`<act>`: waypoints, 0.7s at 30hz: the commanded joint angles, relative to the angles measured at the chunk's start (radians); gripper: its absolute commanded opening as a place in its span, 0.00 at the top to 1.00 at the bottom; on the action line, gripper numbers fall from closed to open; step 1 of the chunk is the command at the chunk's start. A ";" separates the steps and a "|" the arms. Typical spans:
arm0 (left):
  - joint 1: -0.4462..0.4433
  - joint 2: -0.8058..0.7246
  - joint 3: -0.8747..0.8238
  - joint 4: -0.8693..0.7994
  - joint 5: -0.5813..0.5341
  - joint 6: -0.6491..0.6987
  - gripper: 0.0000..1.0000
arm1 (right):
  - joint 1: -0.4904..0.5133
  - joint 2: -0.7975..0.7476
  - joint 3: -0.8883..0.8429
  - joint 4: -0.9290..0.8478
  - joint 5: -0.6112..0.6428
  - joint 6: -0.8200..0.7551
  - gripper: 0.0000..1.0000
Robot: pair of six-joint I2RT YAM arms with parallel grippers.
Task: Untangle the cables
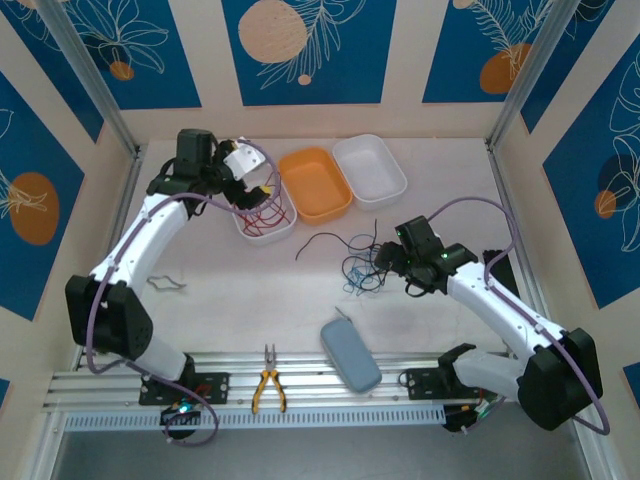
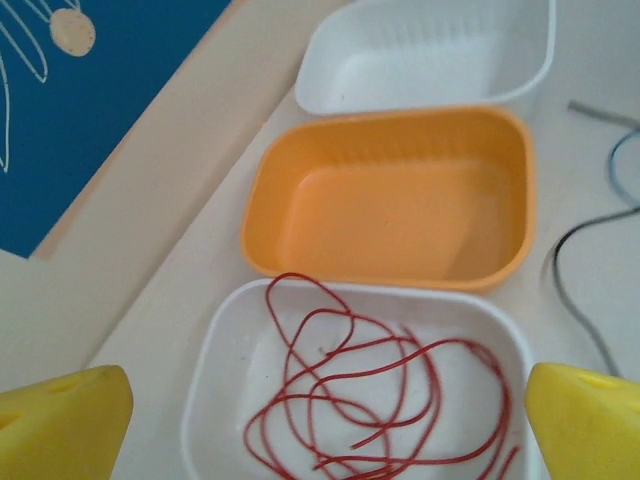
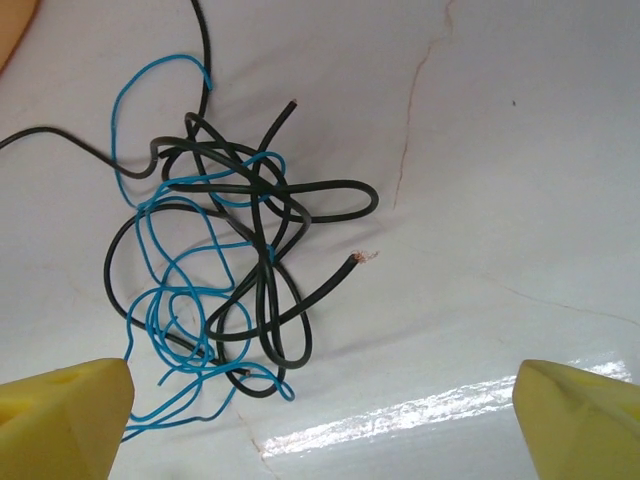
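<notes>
Though coiled, axisless: red cable (image 2: 380, 400), black-blue tangle (image 3: 262, 250); left fingers (image 2: 60, 420), right fingers (image 3: 60, 410) wide apart, empty

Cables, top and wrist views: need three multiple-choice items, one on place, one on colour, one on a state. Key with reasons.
1. Where does the red cable lie?
A. in the orange tray
B. in the white tray below the left tool
C. on the bare table

2. Which cables make up the knot on the table?
A. red and black
B. red and blue
C. black cable and blue cable

3. How is the left tool?
A. open, empty
B. shut on a cable
C. shut, empty

Key:
1 B: in the left wrist view, the red loops sit inside the white tray.
2 C: in the right wrist view, the black cable and blue cable cross each other, with no red among them.
3 A: its jaws stand wide apart with nothing gripped.
</notes>
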 commanded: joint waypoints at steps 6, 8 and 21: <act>-0.036 -0.214 -0.381 0.482 0.058 -0.753 0.00 | 0.002 -0.015 0.060 -0.041 -0.006 -0.127 0.19; -0.067 -0.243 -0.453 0.516 0.009 -0.797 0.00 | -0.002 -0.012 0.070 -0.044 -0.005 -0.147 0.20; -0.241 -0.167 -0.390 0.257 -0.494 -0.876 0.08 | -0.039 0.080 0.120 -0.017 -0.057 -0.190 0.23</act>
